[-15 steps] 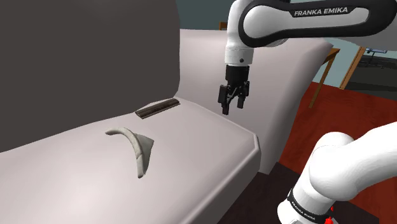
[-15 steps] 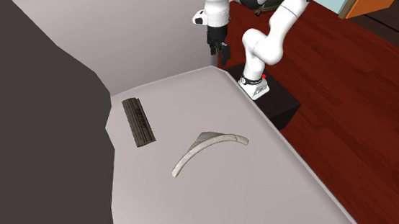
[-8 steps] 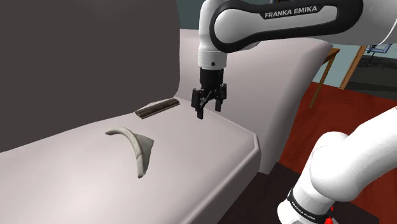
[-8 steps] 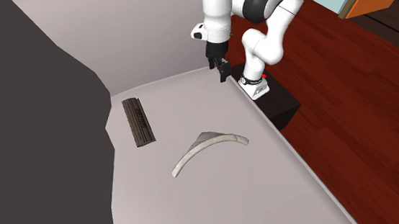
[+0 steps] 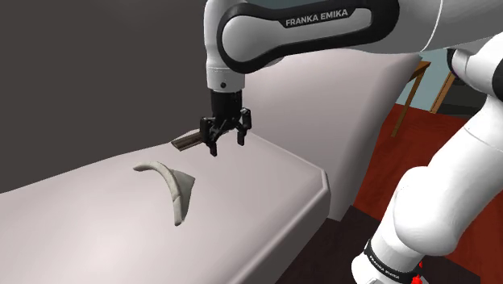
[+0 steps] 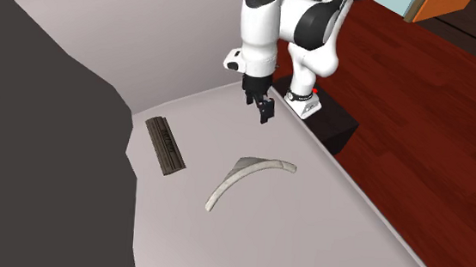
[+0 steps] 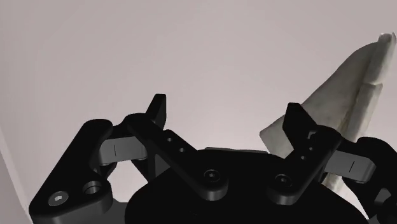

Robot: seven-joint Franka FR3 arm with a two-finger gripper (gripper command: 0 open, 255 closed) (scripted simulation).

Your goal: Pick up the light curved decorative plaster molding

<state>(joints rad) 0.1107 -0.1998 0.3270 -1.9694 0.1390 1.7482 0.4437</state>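
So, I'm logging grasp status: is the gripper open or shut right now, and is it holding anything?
Gripper: open, holding nothing.

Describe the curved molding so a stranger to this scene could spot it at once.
Start at the broad pale surface below the dark upright back. Two things lie on it; the molding is the one farther from that back. It is a light, off-white crescent, unlike the straight, dark ridged strip beside it.
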